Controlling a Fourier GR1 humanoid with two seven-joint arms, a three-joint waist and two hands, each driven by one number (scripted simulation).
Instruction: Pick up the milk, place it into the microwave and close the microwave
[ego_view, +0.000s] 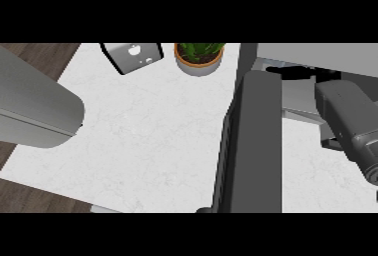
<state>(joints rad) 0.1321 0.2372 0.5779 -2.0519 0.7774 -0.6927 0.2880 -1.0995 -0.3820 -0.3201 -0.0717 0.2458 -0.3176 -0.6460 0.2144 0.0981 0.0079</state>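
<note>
The microwave (317, 52) stands at the back right of the white counter (148, 135). Its dark grey door (252, 145) is swung open and points toward me, seen edge-on. My right forearm (345, 117) reaches into the opening beside the door. Only black bits of my right hand (294, 73) show in the shadow inside. I see no milk; it may be hidden by the hand or the door. A tall light grey rounded object stands at the left edge, and my left hand is out of view.
A potted plant (198, 56) stands at the back of the counter, left of the microwave. A dark tilted panel with white marks (133, 56) sits further left. Wooden floor (33, 197) shows beyond the counter's left edge.
</note>
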